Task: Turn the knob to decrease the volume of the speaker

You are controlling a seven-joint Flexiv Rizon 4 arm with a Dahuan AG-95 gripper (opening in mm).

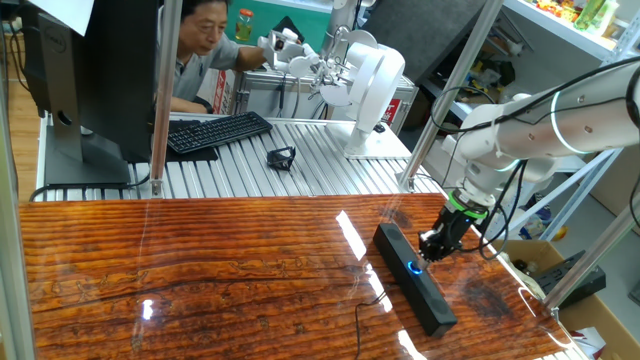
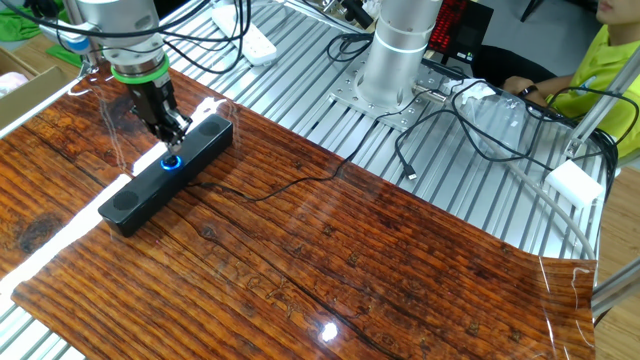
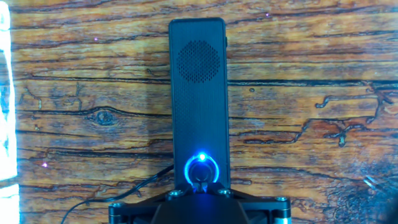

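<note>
Gripper [image 2: 172, 137] just above knob [image 3: 200, 170]

Speaker [image 1: 414, 278] lying diagonally on wooden table [image 1: 200, 280], near right edge. Knob [image 1: 414, 267] glowing blue on its top face, about midway along bar. Gripper [image 1: 436, 246] hanging just above knob, over middle of speaker, fingers pointing down; probably touching nothing, though view too small to tell jaw gap. White arm [image 1: 560, 120] reaching in from right. Thin cable [image 1: 362, 318] trailing off speaker toward front edge. Keyboard [image 1: 215, 131] sitting on metal bench behind, man [image 1: 200, 50] leaning over it.
</note>
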